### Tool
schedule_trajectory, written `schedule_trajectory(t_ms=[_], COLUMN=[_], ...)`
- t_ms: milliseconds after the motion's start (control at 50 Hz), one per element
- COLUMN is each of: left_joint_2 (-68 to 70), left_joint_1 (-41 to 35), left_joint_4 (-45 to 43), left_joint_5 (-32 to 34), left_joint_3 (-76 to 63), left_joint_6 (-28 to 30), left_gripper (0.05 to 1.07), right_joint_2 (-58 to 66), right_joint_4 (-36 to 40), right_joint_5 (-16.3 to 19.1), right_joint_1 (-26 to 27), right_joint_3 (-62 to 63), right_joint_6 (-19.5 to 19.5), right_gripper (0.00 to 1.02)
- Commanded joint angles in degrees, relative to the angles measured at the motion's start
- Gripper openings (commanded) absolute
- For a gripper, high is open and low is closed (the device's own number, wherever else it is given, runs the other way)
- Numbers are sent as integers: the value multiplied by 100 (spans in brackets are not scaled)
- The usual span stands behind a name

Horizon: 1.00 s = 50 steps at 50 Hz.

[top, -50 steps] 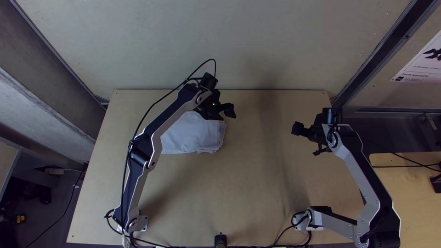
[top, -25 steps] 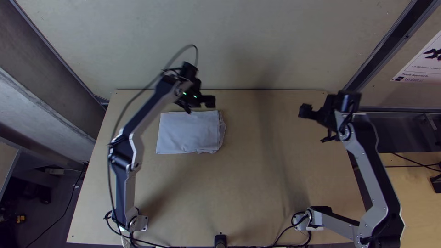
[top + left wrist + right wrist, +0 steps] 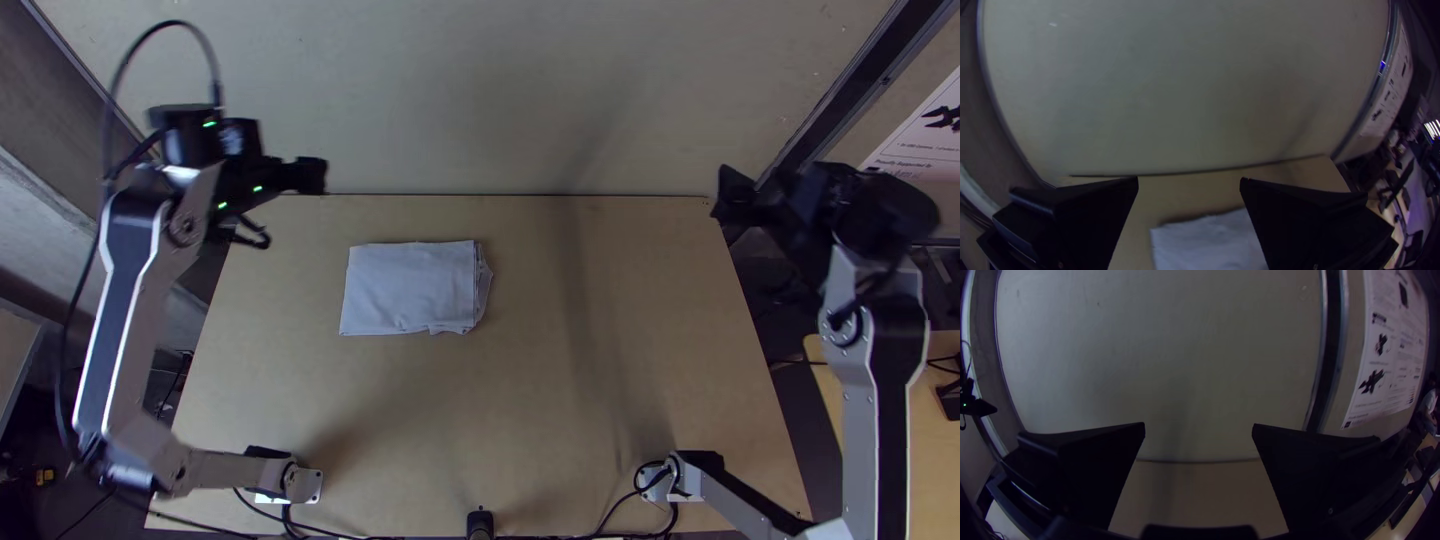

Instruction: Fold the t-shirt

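— Left arm (image 3: 125, 310) has been swung outward and right arm (image 3: 878, 400) raised since the earlier frame. What is carried by the worktop (image 3: 600, 400)?
— The t-shirt (image 3: 408, 288), unshifted, is laid left of centre, nearer the far edge. It is folded into a flat rectangle; layered edges are exposed on its right side.
— How are the tools set?
— The left tool (image 3: 270, 178) is held up beyond the far left corner, the right tool (image 3: 765, 200) near the far right corner. Both are opened wide, with nothing gripped.
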<state>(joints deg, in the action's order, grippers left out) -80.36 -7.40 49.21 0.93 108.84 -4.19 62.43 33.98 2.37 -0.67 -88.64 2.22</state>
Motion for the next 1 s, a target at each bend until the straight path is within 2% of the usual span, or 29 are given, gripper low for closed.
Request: schedule_trajectory(t_ms=[0,80,280,380,600,800,900,980], left_joint_2=[969,1716,3413,4221,6032,7341,7895,8053], left_joint_1=[353,555,854,924,942,933,933,942], left_joint_4=[-553,-1274,-2530,-3146,-4051,-4130,-4139,-4192], left_joint_5=[-102,-321,-348,-348,-585,-620,-611,-629], left_joint_3=[-864,-1743,-3650,-4573,-6428,-7526,-8062,-8423], left_joint_6=[339,603,867,1016,1043,893,902,990], left_gripper=[103,103,103,103,103,103,103,103], right_joint_2=[-618,-1216,-2552,-3194,-4811,-6243,-6296,-6287], right_joint_4=[-418,-972,-2044,-2528,-2782,-2870,-2782,-3046], right_joint_5=[-70,-79,-79,-88,-79,-79,-140,-149], right_joint_1=[58,93,102,111,111,207,304,365], right_joint_3=[207,761,1991,2606,4048,5287,5621,5929], right_joint_6=[-195,-371,-925,-1004,-1189,-1250,-1066,-1004], right_gripper=[98,98,98,98,98,98,98,98])
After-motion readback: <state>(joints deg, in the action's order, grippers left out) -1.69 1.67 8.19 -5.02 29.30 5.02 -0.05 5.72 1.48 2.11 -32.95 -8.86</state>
